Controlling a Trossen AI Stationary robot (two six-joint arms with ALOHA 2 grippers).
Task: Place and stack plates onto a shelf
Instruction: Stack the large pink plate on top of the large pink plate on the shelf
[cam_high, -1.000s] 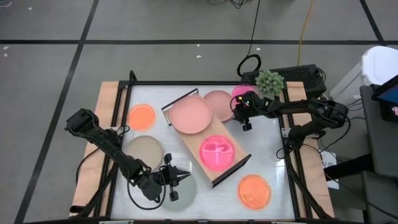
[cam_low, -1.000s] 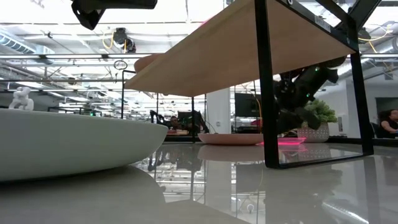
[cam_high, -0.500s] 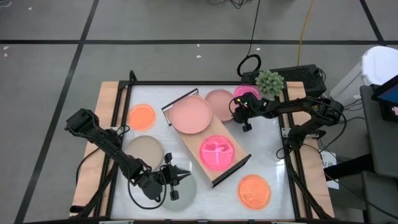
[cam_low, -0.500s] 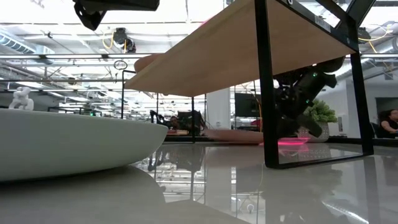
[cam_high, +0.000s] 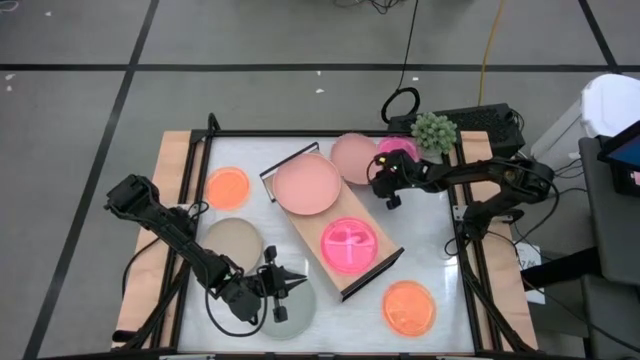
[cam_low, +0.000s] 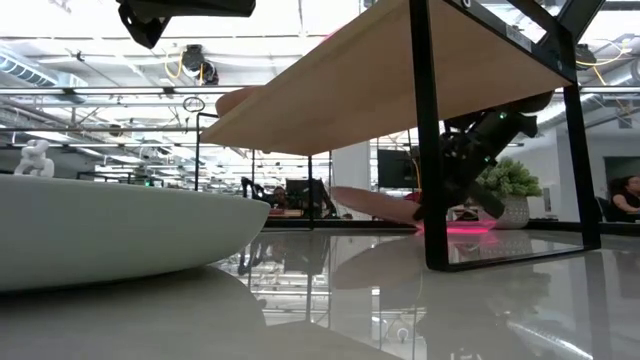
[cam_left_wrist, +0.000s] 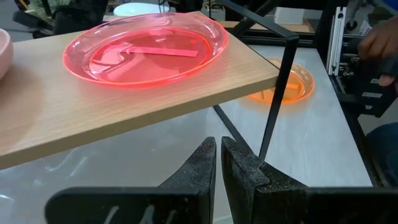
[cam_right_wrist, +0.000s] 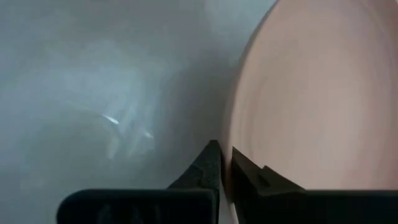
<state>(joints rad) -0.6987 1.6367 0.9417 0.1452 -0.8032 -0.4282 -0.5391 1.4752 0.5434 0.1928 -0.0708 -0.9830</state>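
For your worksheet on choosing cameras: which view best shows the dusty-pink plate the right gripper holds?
The high view: the dusty-pink plate shows whole beside the shelf, with the right gripper at its rim. The low view shows it tilted, edge-on; the right wrist view only part; the left wrist view nothing.

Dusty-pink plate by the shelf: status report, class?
Right claw shut on dusty-pink plate, tilted off table. Left claw shut, idle over grey-green plate. Shelf beside it.

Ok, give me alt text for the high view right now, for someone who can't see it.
Seen from above, the right gripper grips the rim of a dusty-pink plate beside the wooden shelf, which holds a larger pink plate and a hot-pink divided plate. The left gripper rests shut over a grey-green plate.
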